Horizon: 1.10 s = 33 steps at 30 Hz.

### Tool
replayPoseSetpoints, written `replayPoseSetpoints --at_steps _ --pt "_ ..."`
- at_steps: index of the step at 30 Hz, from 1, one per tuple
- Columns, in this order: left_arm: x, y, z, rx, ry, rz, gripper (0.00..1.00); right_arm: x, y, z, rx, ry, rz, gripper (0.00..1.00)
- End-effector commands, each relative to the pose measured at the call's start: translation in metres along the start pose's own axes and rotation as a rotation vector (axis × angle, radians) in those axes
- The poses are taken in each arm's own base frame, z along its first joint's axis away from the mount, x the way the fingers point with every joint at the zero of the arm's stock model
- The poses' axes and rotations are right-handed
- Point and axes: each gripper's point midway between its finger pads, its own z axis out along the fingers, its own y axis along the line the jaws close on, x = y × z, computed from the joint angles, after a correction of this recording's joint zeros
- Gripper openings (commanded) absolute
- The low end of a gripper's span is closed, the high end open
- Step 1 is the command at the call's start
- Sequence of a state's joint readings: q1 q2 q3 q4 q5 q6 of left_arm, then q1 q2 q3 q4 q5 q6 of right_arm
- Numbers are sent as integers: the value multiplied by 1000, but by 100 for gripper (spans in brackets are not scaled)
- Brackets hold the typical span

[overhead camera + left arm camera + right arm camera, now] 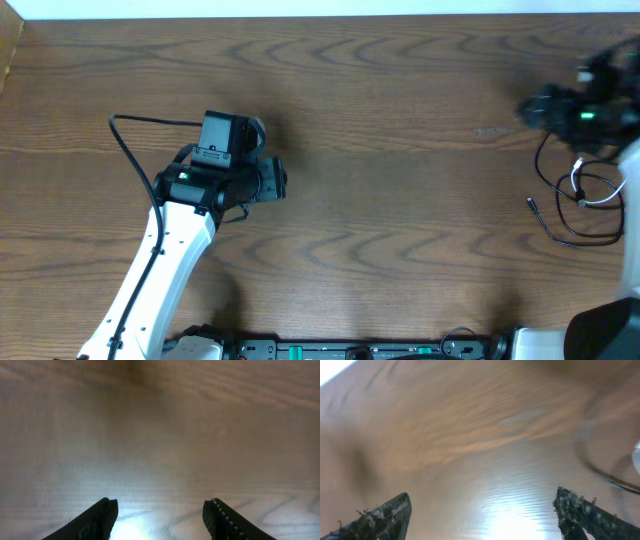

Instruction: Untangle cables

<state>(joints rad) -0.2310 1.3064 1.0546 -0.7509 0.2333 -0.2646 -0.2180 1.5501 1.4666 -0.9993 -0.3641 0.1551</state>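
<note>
Two in one tangle at the right edge of the table (400,120), just below the blurred right arm (585,110) in the overhead view: long black cable (553,230) in loose loops, short white cable (580,185) curled among them. Free black tail laid diagonally, small plug end aimed left toward mid-table. Tangle's right side hidden under the arm (plugs there unreadable). Left gripper (160,515) well away, fingers apart over bare wood. Right gripper (480,515) spread wide, nothing between; smeared dark arc beside it, hard to make out.
</note>
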Motion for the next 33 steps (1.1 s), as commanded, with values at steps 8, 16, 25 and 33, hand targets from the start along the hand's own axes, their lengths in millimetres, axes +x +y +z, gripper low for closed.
replayPoseSetpoints --at_steps 8,16,25,33 --pt "-23 -5 6 17 -83 51 75 90 47 72 60 194 -437 99" --pt "24 52 14 -277 112 -45 74 151 13 86 163 362 -281 99" --pt "100 70 -17 -384 428 -86 74 203 -6 62 244 576 -177 99" --pt "100 54 -39 -294 227 -1 75 202 10 40 185 409 -227 99"
